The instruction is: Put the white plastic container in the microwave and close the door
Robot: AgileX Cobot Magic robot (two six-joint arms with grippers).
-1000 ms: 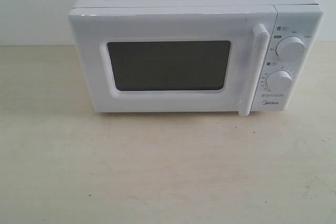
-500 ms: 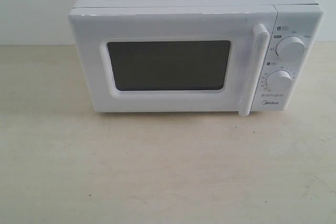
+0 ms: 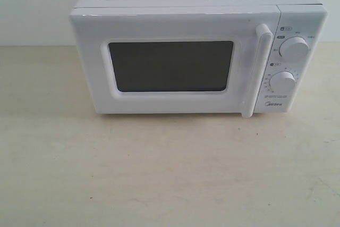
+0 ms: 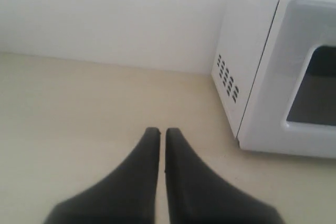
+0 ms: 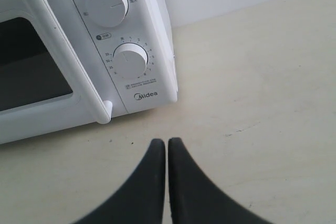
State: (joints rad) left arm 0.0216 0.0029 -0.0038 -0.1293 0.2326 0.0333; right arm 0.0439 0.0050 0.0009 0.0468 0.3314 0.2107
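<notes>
The white Midea microwave (image 3: 196, 51) stands at the back of the beige table, its door (image 3: 170, 66) shut, with the dark window and the vertical bar handle (image 3: 256, 70) facing me. The white plastic container is out of view in every frame. Neither gripper shows in the exterior view. My left gripper (image 4: 158, 132) is shut and holds nothing, over bare table off the microwave's (image 4: 273, 77) vented left side. My right gripper (image 5: 166, 142) is also shut and holds nothing, in front of the knob panel (image 5: 118, 45), a short way from the handle's (image 5: 63, 51) lower end.
A beige table (image 3: 170, 174) stretches in front of the microwave. A pale wall (image 3: 32, 3) runs behind it. Two round knobs (image 3: 293, 49) sit on the right panel. Small dark specks mark the table surface.
</notes>
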